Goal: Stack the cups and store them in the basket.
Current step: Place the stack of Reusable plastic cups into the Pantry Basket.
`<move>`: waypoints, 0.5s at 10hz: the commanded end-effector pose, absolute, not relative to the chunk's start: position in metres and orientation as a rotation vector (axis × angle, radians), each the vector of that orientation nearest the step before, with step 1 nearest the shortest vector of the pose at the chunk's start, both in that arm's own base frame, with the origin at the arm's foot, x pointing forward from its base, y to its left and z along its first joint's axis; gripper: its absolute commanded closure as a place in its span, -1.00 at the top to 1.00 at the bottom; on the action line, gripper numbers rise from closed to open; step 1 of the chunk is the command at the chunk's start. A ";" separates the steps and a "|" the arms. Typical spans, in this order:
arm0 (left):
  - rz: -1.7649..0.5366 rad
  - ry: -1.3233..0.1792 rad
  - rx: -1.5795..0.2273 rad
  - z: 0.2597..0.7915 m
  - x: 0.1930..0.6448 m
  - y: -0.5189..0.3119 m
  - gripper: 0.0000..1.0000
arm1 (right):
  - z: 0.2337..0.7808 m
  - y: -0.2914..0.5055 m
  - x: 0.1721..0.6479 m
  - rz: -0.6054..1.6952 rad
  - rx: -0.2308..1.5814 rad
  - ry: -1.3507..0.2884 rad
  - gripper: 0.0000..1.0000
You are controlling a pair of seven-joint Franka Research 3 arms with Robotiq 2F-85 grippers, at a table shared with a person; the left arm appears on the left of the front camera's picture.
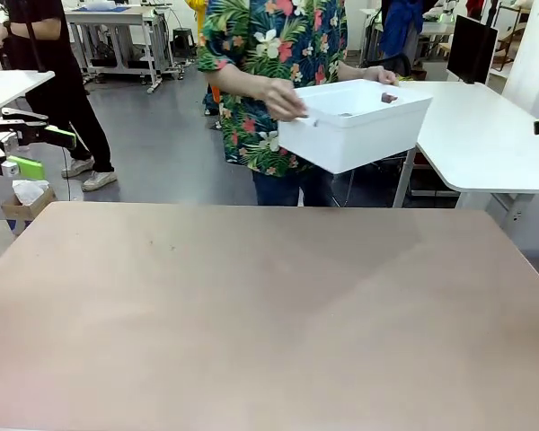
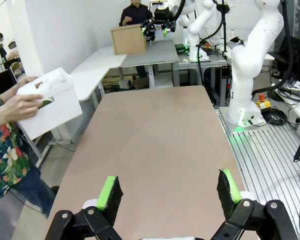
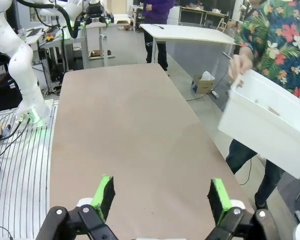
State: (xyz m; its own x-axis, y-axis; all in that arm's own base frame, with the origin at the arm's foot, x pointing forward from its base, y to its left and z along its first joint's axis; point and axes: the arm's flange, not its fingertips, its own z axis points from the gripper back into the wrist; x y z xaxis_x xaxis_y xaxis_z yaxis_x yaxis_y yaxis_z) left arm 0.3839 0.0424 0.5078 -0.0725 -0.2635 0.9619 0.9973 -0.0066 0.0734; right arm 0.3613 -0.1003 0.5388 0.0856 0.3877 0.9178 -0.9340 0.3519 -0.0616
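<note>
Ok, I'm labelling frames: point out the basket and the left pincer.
basket (image 1: 364, 135): front view, on its near side wall.
left pincer (image 2: 170, 192): left wrist view, midway between its fingertips.

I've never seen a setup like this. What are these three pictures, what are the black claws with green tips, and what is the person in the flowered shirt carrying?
These are three cameras on one robot with two arms. The front view looks across the bare pinkish-brown table from the robot's side. The other two cameras sit on the arms' wrists, looking along each claw.

The claws are grippers, the robot's hands, with two black fingers and green pads. The left gripper and the right gripper are both open, hold nothing and hang over the table. In the front view the left one sits at the left edge.

Beyond the far edge, the person's hand and the other hand hold a white rectangular plastic basket by its ends, tilted, above floor level. Something small and dark lies inside; I cannot tell what.
</note>
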 end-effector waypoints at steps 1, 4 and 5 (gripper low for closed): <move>-1.366 -1.064 -0.977 0.511 0.383 0.041 1.00 | 0.541 -0.099 0.361 1.100 0.663 -1.071 1.00; -1.366 -1.064 -0.977 0.511 0.383 0.041 1.00 | 0.541 -0.099 0.361 1.100 0.663 -1.071 1.00; -1.366 -1.064 -0.977 0.511 0.383 0.041 1.00 | 0.541 -0.099 0.361 1.100 0.663 -1.071 1.00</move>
